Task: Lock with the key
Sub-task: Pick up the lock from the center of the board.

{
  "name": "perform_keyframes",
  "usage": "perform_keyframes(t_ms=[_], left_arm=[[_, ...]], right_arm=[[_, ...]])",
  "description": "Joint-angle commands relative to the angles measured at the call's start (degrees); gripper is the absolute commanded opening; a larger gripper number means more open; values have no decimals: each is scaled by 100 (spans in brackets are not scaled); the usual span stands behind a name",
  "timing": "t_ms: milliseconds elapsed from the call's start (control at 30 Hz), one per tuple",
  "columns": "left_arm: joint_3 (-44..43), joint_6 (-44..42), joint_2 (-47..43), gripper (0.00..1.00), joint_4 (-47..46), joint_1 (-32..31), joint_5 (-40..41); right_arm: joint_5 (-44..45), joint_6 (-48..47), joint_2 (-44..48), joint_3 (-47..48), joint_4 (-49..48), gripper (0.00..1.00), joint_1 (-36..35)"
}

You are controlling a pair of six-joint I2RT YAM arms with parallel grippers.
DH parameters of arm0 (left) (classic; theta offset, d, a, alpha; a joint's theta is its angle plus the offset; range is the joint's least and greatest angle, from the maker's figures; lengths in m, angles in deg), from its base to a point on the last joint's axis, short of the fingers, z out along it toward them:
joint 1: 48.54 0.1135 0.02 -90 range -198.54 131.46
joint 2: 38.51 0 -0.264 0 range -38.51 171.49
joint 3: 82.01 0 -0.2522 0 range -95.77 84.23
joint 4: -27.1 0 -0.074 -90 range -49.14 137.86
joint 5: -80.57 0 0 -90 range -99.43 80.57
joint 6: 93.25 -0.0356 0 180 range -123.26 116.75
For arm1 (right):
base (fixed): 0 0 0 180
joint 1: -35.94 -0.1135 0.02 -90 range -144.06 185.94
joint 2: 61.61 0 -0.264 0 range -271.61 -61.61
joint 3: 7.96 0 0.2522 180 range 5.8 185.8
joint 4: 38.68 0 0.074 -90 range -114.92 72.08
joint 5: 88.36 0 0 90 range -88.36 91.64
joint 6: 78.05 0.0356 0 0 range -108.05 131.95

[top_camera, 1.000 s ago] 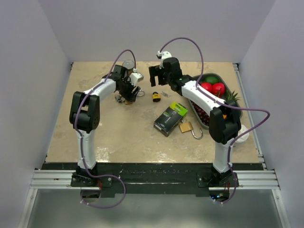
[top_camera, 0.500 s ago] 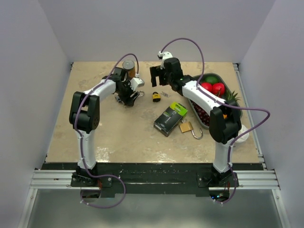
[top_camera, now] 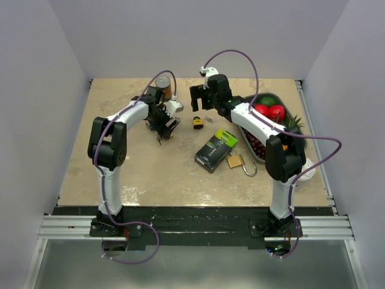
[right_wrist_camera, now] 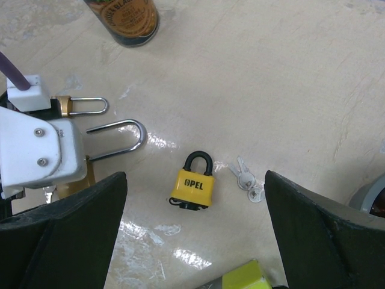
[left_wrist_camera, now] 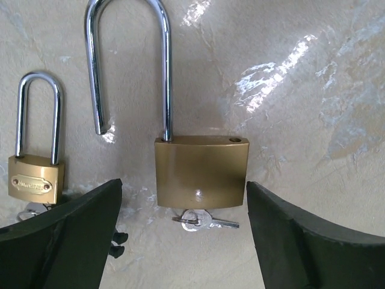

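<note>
Padlock (left_wrist_camera: 201, 171), large and brass, flat on the tabletop (top_camera: 120, 174) in its far half, left of centre, directly under the left claw (left_wrist_camera: 183, 198). Long axis up-and-down in the left wrist view: shackle (left_wrist_camera: 166, 72) toward the top, away from the claw, open with one leg free of the body; key (left_wrist_camera: 201, 221) in the bottom end, nearest the claw. Left claw spread wide, fingers (left_wrist_camera: 60, 241) either side of the body, holding nothing; cannot tell whether one finger touches the brass. Just beside, on the left of that view, a small brass padlock (left_wrist_camera: 36, 177), parallel, shackle closed. Right claw (right_wrist_camera: 195, 177) wide too, empty, above a yellow padlock (right_wrist_camera: 194, 188) with loose keys (right_wrist_camera: 246, 177) just beside it. Can (right_wrist_camera: 123, 21) farther back. Nearer the arm bases, a green-and-black box (top_camera: 216, 150) just beside another open brass padlock (top_camera: 236, 161).
</note>
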Motion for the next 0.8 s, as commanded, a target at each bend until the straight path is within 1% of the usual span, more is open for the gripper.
perform_keyframes(t_ms=[0,33,133,333,367,633,667,700,733,767], left_arm=[[53,354,-348,89,-354,-60,264],[245,355,-374,89,-434,-95,282],[405,337,-410,88,-505,-165,300],[774,346,-322,82,-839,-341,431],[783,354,-278,78,-848,-359,484],[1082,547,-444,63,-769,-420,774],[1108,591,-488,57,-752,-420,809],[1134,661,-506,54,-699,-420,818],[1152,845,-585,44,-699,-420,827],[1161,960,-638,40,-716,-420,810]], right_arm=[[-10,-10,352,-26,-233,99,45],[-10,-1,370,-61,-268,99,53],[-71,210,431,-149,-355,99,124],[-546,307,431,-149,-303,99,273],[-616,272,440,-149,-312,99,273],[-880,96,563,-158,-250,99,361],[-915,52,563,-149,-242,99,370],[-933,43,563,-140,-250,99,379],[-959,43,555,-131,-250,99,361],[-986,43,546,-114,-268,99,379]])
